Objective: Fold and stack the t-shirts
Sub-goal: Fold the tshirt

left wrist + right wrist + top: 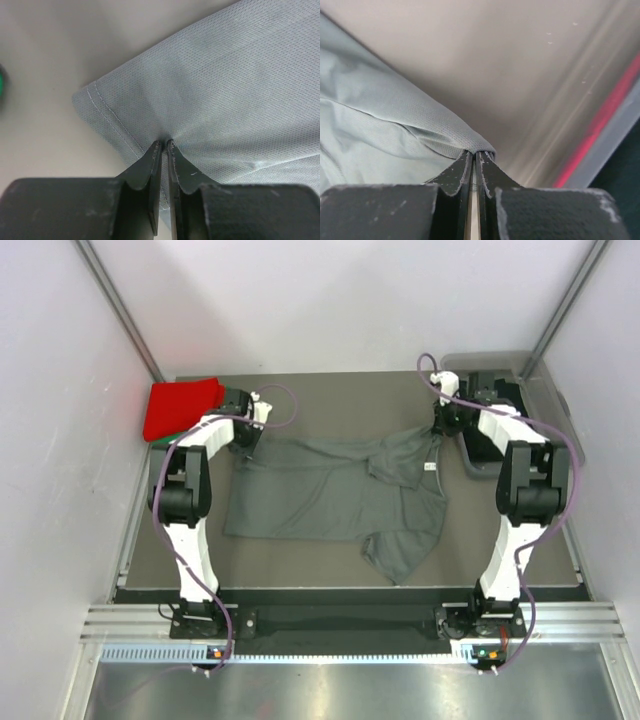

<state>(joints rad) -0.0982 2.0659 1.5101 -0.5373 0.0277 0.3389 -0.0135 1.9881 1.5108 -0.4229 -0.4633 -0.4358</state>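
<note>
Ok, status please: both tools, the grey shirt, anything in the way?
Left tool shut on grey t-shirt corner. Right tool shut on its opposite edge. Shirt spread out, unfolded. Red t-shirt at far left, not blocking.

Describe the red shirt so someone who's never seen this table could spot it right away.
On the dark table, go to the far left corner, just beyond the left tool. The red t-shirt lies there. It is the only bright red cloth; the grey t-shirt beside it is spread across the middle.
</note>
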